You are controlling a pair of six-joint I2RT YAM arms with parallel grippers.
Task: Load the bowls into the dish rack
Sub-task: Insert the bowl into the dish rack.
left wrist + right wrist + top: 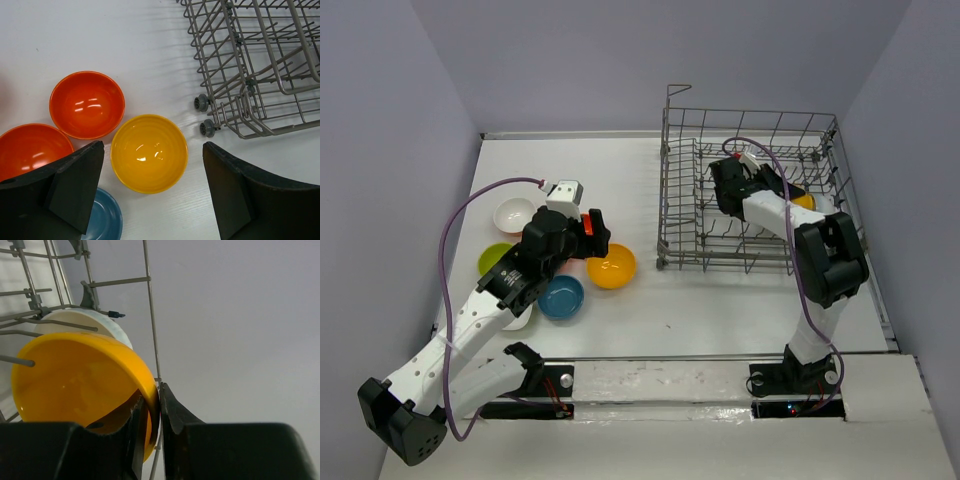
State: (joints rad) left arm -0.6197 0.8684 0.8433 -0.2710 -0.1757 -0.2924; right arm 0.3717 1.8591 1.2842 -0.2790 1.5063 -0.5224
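Observation:
The grey wire dish rack (750,195) stands at the back right. My right gripper (790,200) is inside it, shut on the rim of an orange-yellow bowl (75,380) held on edge among the tines. A white bowl (90,320) stands just behind it. My left gripper (152,160) is open and empty, hovering above a second orange-yellow bowl (149,152) on the table left of the rack. Two red-orange bowls (87,104) (30,148) and a blue bowl (102,220) lie beside it.
In the top view a white bowl (514,213), a lime green bowl (495,258) and the blue bowl (561,297) lie on the left of the table. The left arm covers most of the red-orange bowls. The rack's corner wheels (202,102) are close to the yellow bowl.

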